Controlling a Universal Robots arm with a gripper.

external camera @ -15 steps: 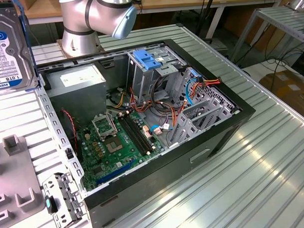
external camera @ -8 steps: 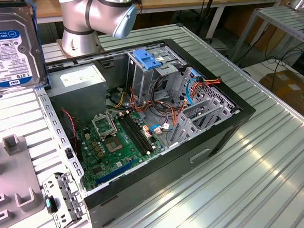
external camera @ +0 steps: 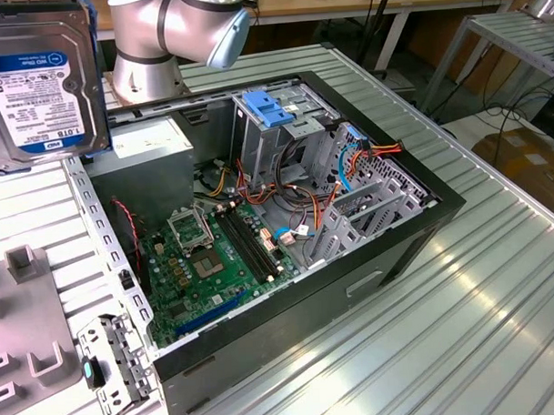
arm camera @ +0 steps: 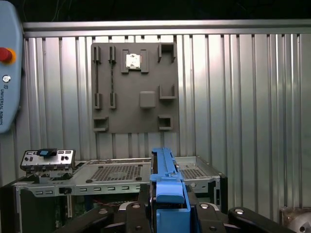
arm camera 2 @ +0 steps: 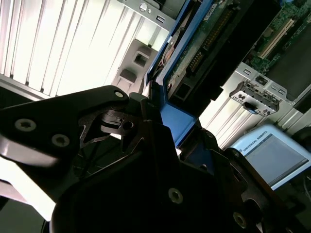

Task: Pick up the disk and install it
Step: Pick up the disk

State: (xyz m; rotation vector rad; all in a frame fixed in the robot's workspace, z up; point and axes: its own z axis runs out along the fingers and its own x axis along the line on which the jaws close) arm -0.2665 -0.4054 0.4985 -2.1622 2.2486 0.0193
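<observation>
On a ribbed metal surface (external camera: 498,282) in a workshop, an open computer case (external camera: 401,249) is lying on its side with its motherboard (external camera: 206,265) exposed, while the robot arm (external camera: 162,34) is carrying the disk (external camera: 36,79) in the air. In the exterior view the disk is hanging at the upper left, label toward the camera, off the case's corner and well apart from the drive cage (external camera: 284,148) with its pale-blue latch plate (external camera: 269,108). It is not yet sitting in any bay. The hand (arm camera: 167,201) is clenching the disk by its blue rail (arm camera: 165,170), and in the first wrist view the black fingers (arm camera: 144,196) are pressing in on either side of the plastic with no gap showing. The second wrist view is showing the drive's circuit-board underside (arm camera 2: 204,48) running away from the grip. The first wrist view is looking down past the rail onto the case and a grey fixture plate (arm camera: 133,87) lying on the surface beyond. The step in hand appears to be the carry toward the case. Doing it well probably means gripping firmly on the rails rather than the bare board and holding the drive square to the cage opening. It also likely means steering clear of the loose red and orange cables (external camera: 331,183) beside the cage, which could snag a corner.
</observation>
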